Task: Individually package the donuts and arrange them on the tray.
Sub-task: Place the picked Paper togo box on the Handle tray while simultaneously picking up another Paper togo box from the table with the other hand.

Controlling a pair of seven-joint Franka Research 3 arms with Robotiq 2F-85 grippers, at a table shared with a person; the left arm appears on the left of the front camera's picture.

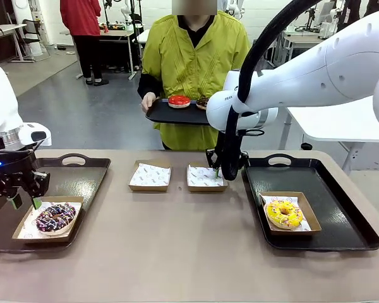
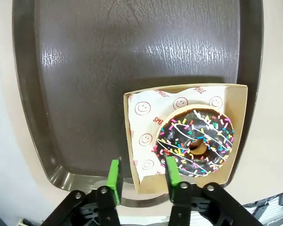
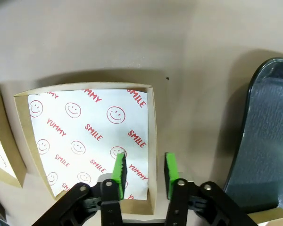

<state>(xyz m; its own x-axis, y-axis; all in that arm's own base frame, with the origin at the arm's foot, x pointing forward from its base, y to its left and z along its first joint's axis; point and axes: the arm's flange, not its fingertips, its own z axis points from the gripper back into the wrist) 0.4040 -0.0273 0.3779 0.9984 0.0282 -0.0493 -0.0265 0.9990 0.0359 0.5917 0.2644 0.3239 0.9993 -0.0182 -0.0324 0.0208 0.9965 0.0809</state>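
Observation:
A chocolate donut with coloured sprinkles (image 1: 55,217) (image 2: 196,141) lies in a paper-lined box (image 2: 188,92) on the left tray (image 1: 82,173). My left gripper (image 1: 24,202) (image 2: 142,173) hangs over that box's edge, jaws apart astride its wall and not touching it. A yellow-iced donut (image 1: 284,214) sits boxed on the right tray (image 1: 341,218). My right gripper (image 1: 218,170) (image 3: 144,169) is down at an empty lined box (image 1: 205,178) (image 3: 85,132); its fingers straddle the box's wall with a gap on both sides. The person holds a small tray (image 1: 164,113) with a red-glazed donut (image 1: 179,101) and a dark one (image 1: 203,101).
A second empty lined box (image 1: 150,176) stands mid-table, left of the one at my right gripper; its corner (image 3: 0,155) shows in the right wrist view. The right tray's rim (image 3: 269,141) lies close beside my right gripper. Bare table runs along the front edge.

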